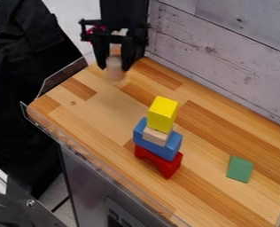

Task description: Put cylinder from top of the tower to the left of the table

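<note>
The hand holds a pale cylinder upright.

Nice colour mix you've got there
Your tower goes yellow block, pale wood block, blue block, red block; you've also got a green block, pale tan cylinder, black gripper, brown-striped table and greyish-white wall with dark blotches.

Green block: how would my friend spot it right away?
On the wooden table, find the block tower. To its right in the picture lies the green block, the only green one, all by itself instead of stacked.
</note>
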`<state>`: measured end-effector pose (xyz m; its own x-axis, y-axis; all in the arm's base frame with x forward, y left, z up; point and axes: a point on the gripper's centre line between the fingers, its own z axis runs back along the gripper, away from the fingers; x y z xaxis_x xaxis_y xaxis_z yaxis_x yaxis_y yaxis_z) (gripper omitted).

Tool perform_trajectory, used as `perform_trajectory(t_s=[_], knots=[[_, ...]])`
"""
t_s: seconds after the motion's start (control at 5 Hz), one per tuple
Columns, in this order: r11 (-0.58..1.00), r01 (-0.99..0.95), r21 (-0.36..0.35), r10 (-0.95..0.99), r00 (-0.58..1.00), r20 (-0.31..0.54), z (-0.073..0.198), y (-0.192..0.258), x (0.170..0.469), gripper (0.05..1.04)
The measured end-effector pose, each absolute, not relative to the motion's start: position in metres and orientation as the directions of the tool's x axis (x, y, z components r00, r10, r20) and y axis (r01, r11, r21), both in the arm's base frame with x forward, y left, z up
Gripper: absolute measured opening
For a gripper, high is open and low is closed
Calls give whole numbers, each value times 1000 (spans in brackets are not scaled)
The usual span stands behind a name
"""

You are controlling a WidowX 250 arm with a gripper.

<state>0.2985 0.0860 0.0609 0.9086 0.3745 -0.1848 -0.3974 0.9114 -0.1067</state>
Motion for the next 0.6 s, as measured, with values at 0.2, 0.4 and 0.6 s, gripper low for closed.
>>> perform_trajectory(t_s=[0.2, 0.4, 0.6], knots=[[919, -385, -90, 356, 905, -235, 25, 86, 309, 530], [919, -382, -93, 348, 901, -259, 8, 87, 318, 530], [921, -376, -100, 338, 901, -272, 3, 87, 326, 530]])
